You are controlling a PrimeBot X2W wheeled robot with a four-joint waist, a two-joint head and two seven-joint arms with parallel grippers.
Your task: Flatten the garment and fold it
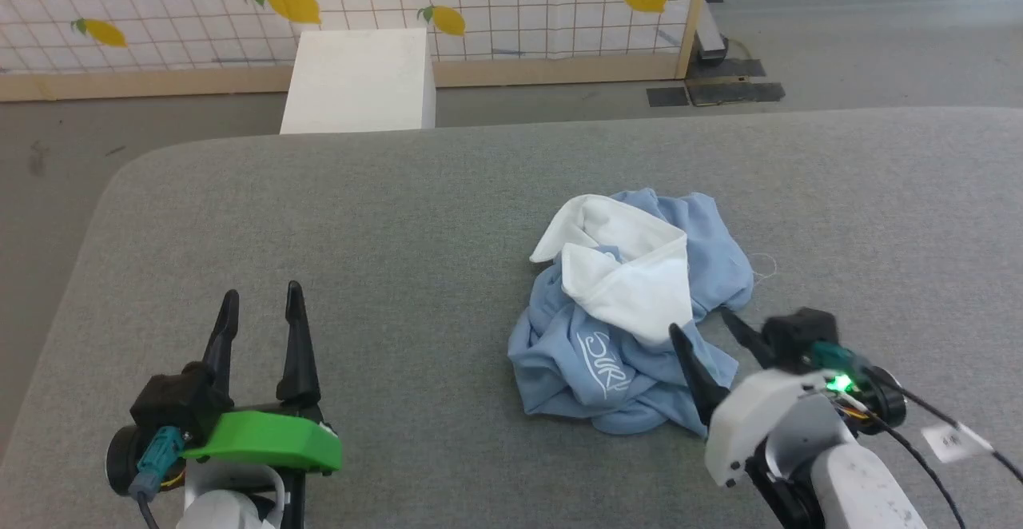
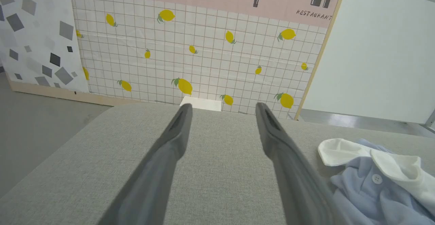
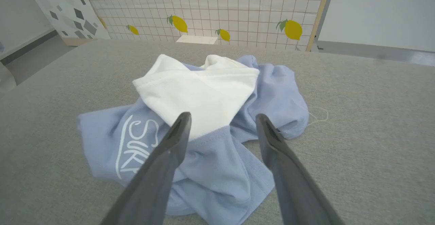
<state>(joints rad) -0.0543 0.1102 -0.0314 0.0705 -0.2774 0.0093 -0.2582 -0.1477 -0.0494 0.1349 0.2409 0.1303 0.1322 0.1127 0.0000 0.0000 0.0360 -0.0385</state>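
Note:
The garment (image 1: pixel 631 313) is a light blue polo shirt crumpled in a heap on the grey table, its white collar on top and a white embroidered logo (image 1: pixel 605 363) facing up. In the right wrist view the garment (image 3: pixel 217 157) lies just under and ahead of the fingers. My right gripper (image 1: pixel 703 325) hovers open at the heap's near right edge, nothing between its fingers. My left gripper (image 1: pixel 260 301) stands open over bare table well to the left of the heap. The left wrist view catches the garment (image 2: pixel 377 187) at its lower right, with a white button showing.
The grey padded table (image 1: pixel 400 217) has a rounded far-left corner. Beyond it stands a white box (image 1: pixel 360 77) on the floor, in front of a lemon-patterned tiled partition (image 1: pixel 479 1). A loose white thread (image 1: pixel 767 265) trails from the garment's right side.

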